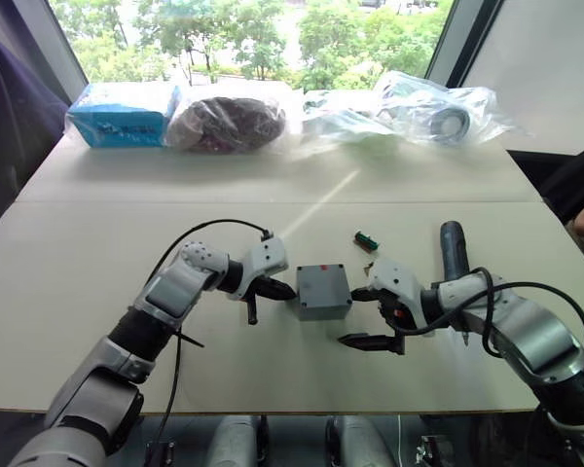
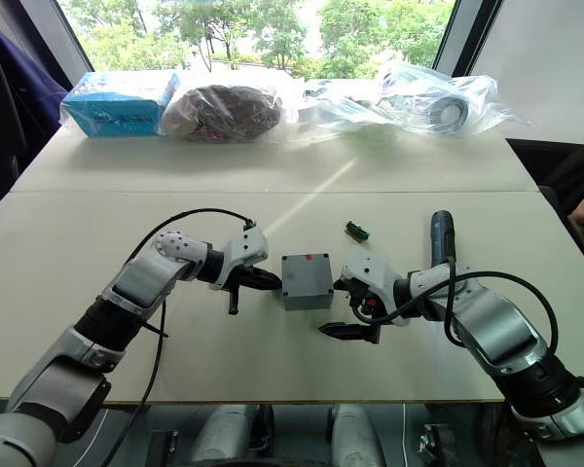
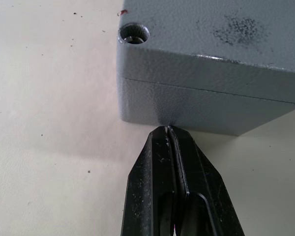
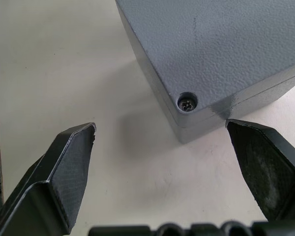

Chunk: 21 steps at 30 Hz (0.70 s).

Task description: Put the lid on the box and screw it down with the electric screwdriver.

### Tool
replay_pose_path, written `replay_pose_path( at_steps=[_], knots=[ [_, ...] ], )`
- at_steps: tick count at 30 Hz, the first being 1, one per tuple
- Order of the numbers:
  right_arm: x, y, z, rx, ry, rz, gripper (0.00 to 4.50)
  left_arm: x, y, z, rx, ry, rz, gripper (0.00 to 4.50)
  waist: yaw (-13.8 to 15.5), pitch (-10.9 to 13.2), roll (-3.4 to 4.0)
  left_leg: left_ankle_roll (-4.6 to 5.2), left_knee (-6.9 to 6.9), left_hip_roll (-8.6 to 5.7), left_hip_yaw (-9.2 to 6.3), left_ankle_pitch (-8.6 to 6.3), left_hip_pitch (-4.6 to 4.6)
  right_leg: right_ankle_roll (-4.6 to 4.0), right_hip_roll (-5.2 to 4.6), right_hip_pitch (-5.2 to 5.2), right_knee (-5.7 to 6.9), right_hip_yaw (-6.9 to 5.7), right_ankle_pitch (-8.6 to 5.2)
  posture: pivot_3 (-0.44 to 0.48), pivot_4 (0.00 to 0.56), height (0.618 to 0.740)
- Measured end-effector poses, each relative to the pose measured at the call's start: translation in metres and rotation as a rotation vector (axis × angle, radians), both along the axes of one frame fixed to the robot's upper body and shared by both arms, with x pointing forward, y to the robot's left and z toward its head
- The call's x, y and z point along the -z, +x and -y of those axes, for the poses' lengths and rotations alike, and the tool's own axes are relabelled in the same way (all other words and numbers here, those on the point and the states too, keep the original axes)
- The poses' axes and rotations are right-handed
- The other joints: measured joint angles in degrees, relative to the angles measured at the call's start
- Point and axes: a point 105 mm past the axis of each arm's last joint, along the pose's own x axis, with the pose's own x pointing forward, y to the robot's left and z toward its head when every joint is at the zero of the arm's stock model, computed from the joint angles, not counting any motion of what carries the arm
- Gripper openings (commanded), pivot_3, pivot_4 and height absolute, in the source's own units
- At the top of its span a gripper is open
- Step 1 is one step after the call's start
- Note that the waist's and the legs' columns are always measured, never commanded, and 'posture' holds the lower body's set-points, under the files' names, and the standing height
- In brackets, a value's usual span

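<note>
1. a pale table (image 1: 127,321) seen from above, with the robot's two arms reaching in from the near edge toward its middle.
2. the box (image 1: 322,291) sits between the two grippers, a small grey square enclosure with the lid (image 4: 221,44) already seated on top – a thin seam runs around the walls just under it.
3. a screw head sits down in the lid's corner hole in the right wrist view, and another corner hole is visible in the left wrist view.
4. the left gripper (image 1: 274,289) is just beside the box's left wall, its two black fingers pressed together with nothing between them, the tips almost at the wall.
5. the right gripper (image 1: 368,316) is just beside the box's right side, fingers spread wide – one corner of the box lies between them, untouched.
6. the electric screwdriver (image 1: 454,247) lies flat on the table, behind the right arm and well apart from the box.
7. a small green part (image 1: 365,239) lies near it.
8. a blue packet (image 1: 123,113) and clear plastic bags (image 1: 389,112) line the far edge.
</note>
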Motion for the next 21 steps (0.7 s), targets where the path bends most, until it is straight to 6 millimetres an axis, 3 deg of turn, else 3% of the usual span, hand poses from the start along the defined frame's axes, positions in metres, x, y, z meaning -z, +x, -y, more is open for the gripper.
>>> replay_pose_path(
  at_steps=[9, 14, 18, 21],
  knots=[
    [-0.004, 0.0, 0.001, 0.014, 0.016, -0.004, 4.48, -0.004, 0.001, -0.001, -0.006, -0.007, 0.007, 0.0, 0.0, 0.0, 0.0, 0.0, 0.0, 0.0, 0.0, 0.0, 0.0, 0.0, 0.0, 0.0, 0.0, 0.0, 0.0, 0.0, 0.15, 0.74],
    [-0.044, 0.009, 0.02, 0.111, 0.121, 0.039, 4.48, -0.025, 0.009, -0.017, -0.04, -0.011, 0.052, 0.0, 0.0, 0.0, 0.0, 0.0, 0.0, 0.0, -0.01, 0.0, 0.0, 0.0, -0.02, 0.01, 0.01, 0.0, 0.0, 0.0, 0.15, 0.74],
    [-0.076, 0.027, 0.042, 0.213, 0.195, 0.117, 4.48, -0.052, 0.013, -0.023, -0.062, -0.08, 0.074, 0.0, -0.1, 0.0, -0.02, 0.0, 0.0, 0.01, 0.0, 0.0, 0.06, 0.0, 0.0, 0.07, 0.0, 0.0, 0.0, 0.0, 0.15, 0.74],
    [-0.08, 0.062, 0.058, 0.357, 0.264, 0.193, 4.48, -0.071, 0.016, -0.02, -0.057, -0.142, 0.082, 0.0, -0.1, 0.0, -0.02, -0.01, 0.0, 0.01, 0.05, 0.0, 0.14, 0.0, 0.01, 0.11, 0.02, 0.02, 0.0, 0.0, 0.15, 0.74]
  ],
)
